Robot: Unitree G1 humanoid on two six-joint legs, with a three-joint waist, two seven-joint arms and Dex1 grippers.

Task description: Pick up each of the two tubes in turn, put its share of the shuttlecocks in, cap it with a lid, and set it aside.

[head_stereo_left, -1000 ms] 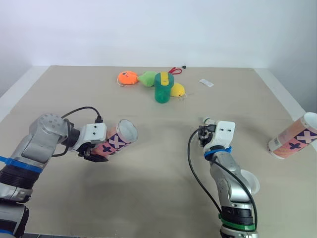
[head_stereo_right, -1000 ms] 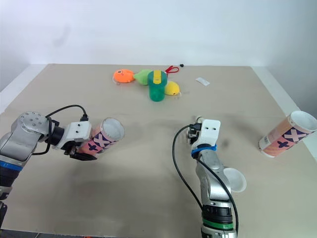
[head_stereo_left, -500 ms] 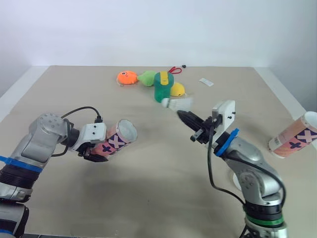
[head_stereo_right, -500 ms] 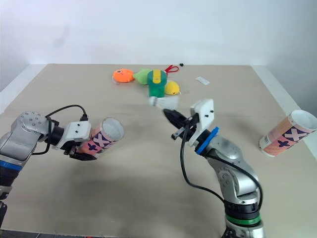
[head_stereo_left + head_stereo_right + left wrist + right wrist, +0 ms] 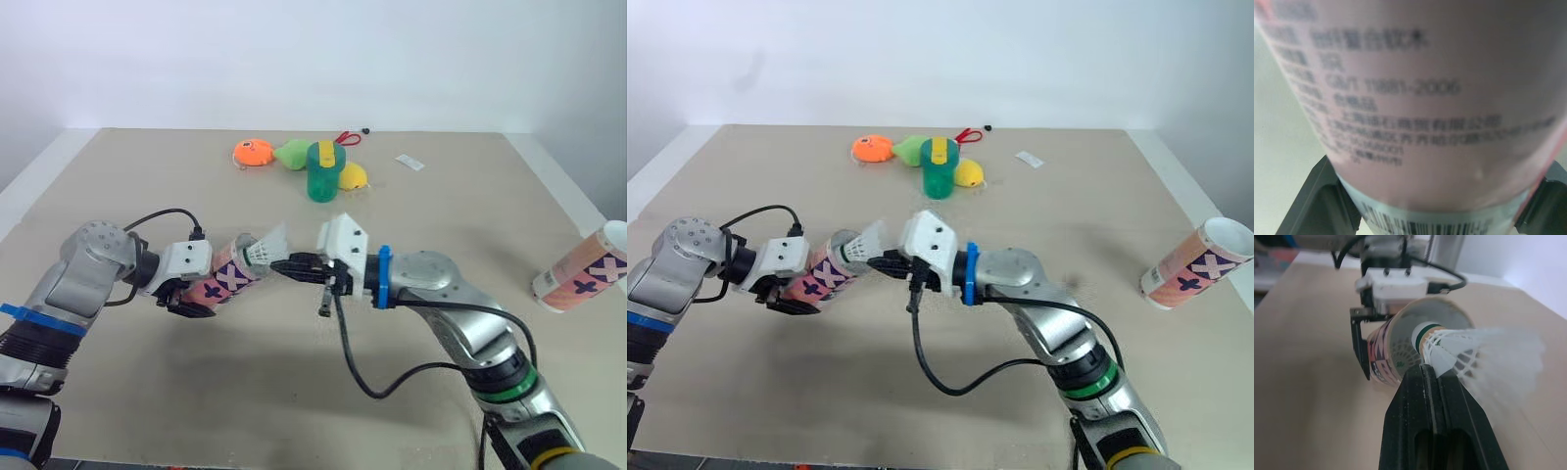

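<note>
nearest, over the beige surface, the left jaws are clenched round the lower body of a pink cardboard tube with purple crosses, holding it off the surface, tilted, with its open white mouth turned toward the right arm. the right jaws are pinched tight on a white feather shuttlecock at the base of its feathers. its green-banded cork tip sits right at the tube's mouth and its skirt fans back toward the right arm.

well apart, at the surface's right edge, stands a second pink tube with purple crosses, open end straight up.

farther back stands a green cylindrical cup with a yellow strip on top, with a yellow soft toy just beside it, then a green soft toy and an orange soft toy. a small white packet lies off to the right.
</note>
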